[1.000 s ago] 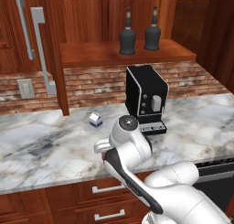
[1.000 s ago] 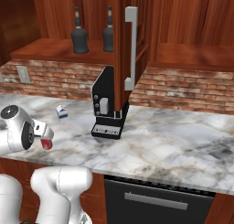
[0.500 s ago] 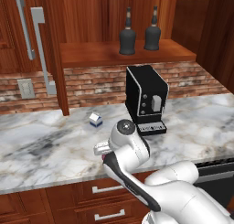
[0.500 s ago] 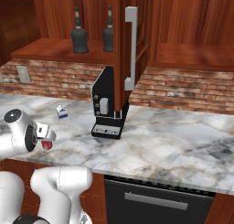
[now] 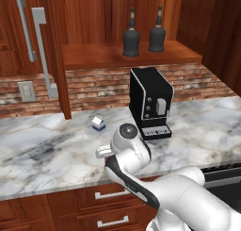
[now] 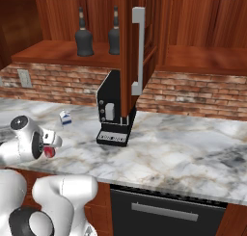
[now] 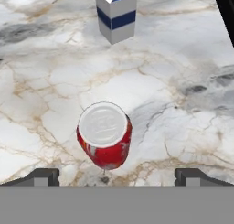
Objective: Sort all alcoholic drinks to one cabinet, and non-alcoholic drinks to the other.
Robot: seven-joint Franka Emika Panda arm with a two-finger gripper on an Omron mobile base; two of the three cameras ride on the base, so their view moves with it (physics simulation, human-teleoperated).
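While the gripper [image 7: 117, 177] hung above the marble counter [image 5: 42, 150], its jaws stood wide apart and held nothing; the two dark fingertips [image 7: 43, 176] showed far from each other at the bottom of the hand view. Between them and a little ahead, the red soda can [image 7: 104, 141] stood upright on the counter, its silver top toward the camera, not touched by either finger. Farther ahead in the same view was the white-and-blue milk carton [image 7: 116, 13], upright and well apart from the can.

In the left base view the milk carton [image 5: 98, 123] stood on the counter to the left of the black coffee machine [image 5: 150, 103], near the brick wall [image 5: 94, 86]. The two dark bottles [image 5: 131, 36] stood side by side, close but not touching, on the shelf of the open wall cabinet [image 5: 127, 55] above the machine. In the right base view the can [image 6: 49, 152] showed just beside the arm's wrist, at the near edge of the counter. The neighbouring cabinet's door [image 6: 137, 47] with its grey bar handle [image 6: 138, 49] hung in front of the coffee machine.
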